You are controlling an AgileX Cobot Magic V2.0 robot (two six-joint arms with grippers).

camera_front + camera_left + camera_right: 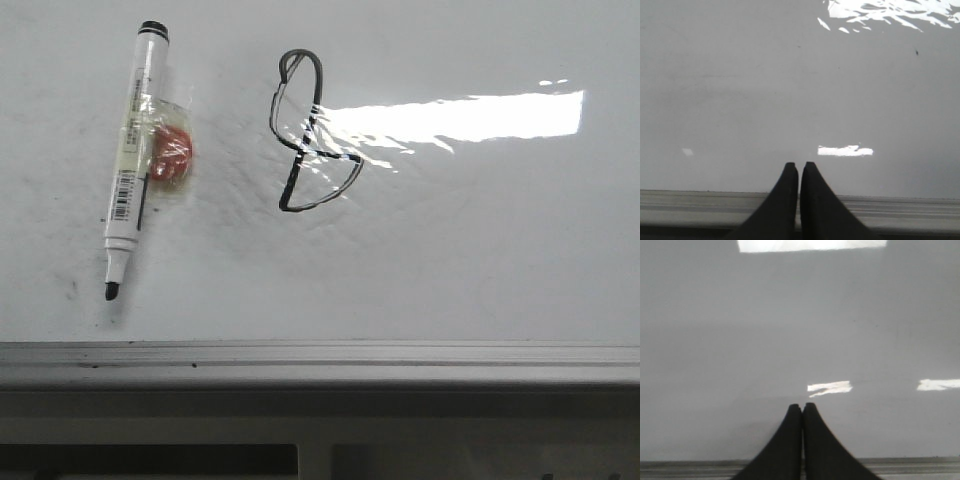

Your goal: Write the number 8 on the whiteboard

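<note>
1. The whiteboard (480, 250) lies flat and fills most of the front view, with its grey metal frame edge (320, 362) along the near side.
2. The number 8 (310, 135) is drawn in thin black line on the board's left-centre, slanted, with a narrow upper loop and a wider angular lower loop. A bright window glare (470, 115) runs from its waist out to the right.
3. A white marker (132, 150) lies uncapped to the left of the figure, apart from it, black tip toward the frame edge. A red piece (170, 155) under clear tape is stuck to its barrel.
4. The left gripper (799, 167) has its black fingers (785, 200) clenched together on nothing, over bare board near the frame.
5. The right gripper (802, 407) has its fingers (820, 440) pressed together too, empty, also over bare board.
</note>
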